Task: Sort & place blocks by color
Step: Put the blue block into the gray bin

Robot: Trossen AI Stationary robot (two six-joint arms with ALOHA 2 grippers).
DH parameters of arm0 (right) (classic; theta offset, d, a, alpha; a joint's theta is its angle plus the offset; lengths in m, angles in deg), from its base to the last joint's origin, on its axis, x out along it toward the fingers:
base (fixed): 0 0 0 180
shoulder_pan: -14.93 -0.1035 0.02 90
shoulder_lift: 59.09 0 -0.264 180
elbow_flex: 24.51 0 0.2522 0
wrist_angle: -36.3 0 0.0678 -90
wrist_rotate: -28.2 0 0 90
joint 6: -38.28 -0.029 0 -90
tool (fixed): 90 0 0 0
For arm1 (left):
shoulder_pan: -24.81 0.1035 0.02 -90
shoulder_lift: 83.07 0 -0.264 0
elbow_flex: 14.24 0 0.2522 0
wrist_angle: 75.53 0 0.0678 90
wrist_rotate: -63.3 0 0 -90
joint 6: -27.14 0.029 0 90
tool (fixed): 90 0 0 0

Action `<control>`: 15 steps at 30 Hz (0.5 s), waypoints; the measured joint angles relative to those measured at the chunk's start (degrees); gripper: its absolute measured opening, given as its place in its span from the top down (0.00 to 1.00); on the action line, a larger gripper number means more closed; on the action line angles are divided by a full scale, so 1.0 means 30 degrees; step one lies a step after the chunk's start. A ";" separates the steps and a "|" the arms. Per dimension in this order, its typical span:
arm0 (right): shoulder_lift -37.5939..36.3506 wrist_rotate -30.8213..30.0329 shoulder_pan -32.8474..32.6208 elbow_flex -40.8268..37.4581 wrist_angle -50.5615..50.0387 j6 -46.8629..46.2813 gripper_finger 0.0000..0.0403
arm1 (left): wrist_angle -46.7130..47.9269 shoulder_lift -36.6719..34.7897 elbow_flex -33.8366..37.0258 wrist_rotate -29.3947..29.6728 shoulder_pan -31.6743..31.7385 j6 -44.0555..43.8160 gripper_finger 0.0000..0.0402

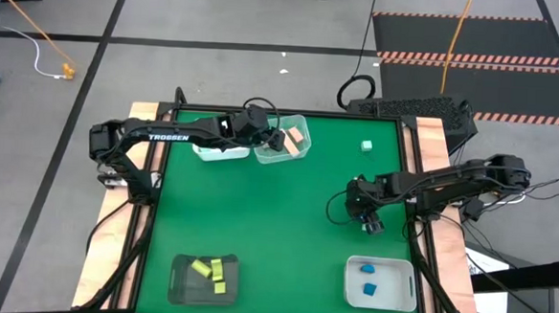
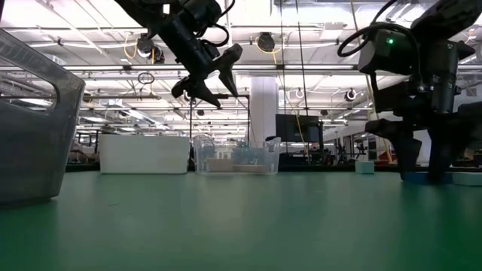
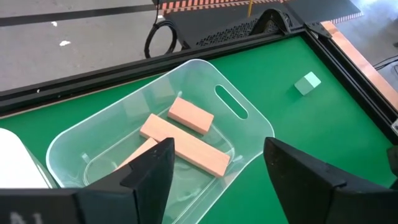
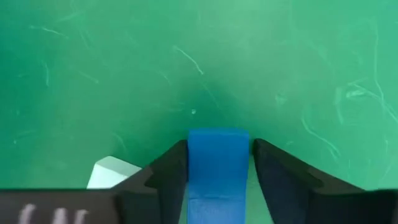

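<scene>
My right gripper stands low over the green table near its right side, shut on a blue block. In the low view its fingers reach down to table height and the block shows at their tips. My left gripper hangs open above the clear bin at the far edge, touching nothing. Three salmon bars lie flat on that bin's floor. A mint cube sits alone on the table near the far right. Yellow-green blocks lie in the dark bin, and two blue blocks lie in the white bin. My right gripper pinches the blue block by two opposite side faces, one finger on each, coming from above and pointing down at the table. The block's end face juts just past the fingertips. I cannot tell whether it touches the table or hangs just above it.
A white bin stands beside the clear one at the far edge. The dark bin sits at the near left and another white bin at the near right, close to my right gripper. The middle of the table is bare green.
</scene>
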 joint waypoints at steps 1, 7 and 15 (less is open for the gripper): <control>0.0000 0.0003 0.0000 -0.0007 0.0009 0.0000 0.63 | 0.0003 0.0000 0.0000 0.0000 0.0000 0.0000 0.39; 0.0000 -0.0015 0.0007 -0.0013 0.0066 -0.1025 0.73 | 0.0007 0.0000 0.0000 0.0007 0.0000 -0.0007 0.43; -0.1133 -0.0090 0.0012 0.0247 -0.0374 -0.3481 0.73 | 0.0000 0.0000 0.0000 0.0015 0.0000 -0.0007 0.48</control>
